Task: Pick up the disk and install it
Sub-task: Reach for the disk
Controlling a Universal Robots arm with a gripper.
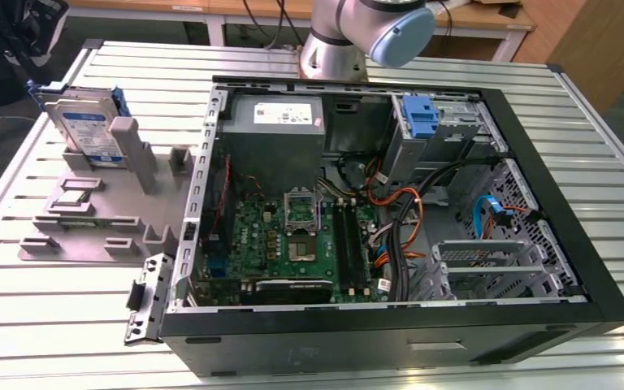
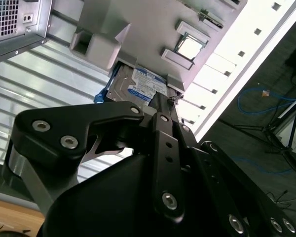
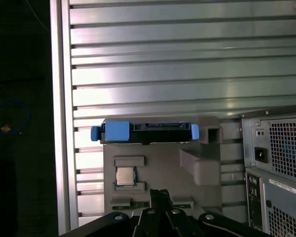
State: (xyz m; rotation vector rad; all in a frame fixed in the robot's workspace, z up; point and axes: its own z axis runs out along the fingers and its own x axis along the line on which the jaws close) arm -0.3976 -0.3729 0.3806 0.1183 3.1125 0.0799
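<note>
**Count.** One disk (image 1: 82, 123), one grey holding fixture (image 1: 127, 221), one open computer case (image 1: 399, 329) and one slatted metal table (image 1: 30, 325) are present. One processor chip (image 1: 77, 197) lies flat in a fixture pocket. Inside the case are one grey power-supply box (image 1: 277, 116) and one bare blue bracket (image 1: 418, 118) in the drive bay. My arm (image 1: 366, 32) rises at the top centre of the exterior view.

**Disk position and orientation.** The disk stands on edge in a slot at the far end of the fixture, in the upper left of the exterior view. Its broad faces are vertical and the labelled face points toward the lower left of that view. In the first wrist view, its upper edge (image 3: 145, 132), with blue carrier ends, runs parallel with the table grooves. I cannot tell whether the long axis is upright or level.

**Tool state.** In both wrist views my gripper (image 3: 160, 193) hangs above the fixture, apart from the disk (image 2: 138, 86). Its fingertips meet and nothing is between them.

**Clearances.** One grey fixture post (image 1: 126, 150) stands just beside the disk. The case wall is near the fixture on the exterior view's right. One blue end of the disk lies near the table's side edge. Bare table surrounds the fixture on its other sides.
</note>
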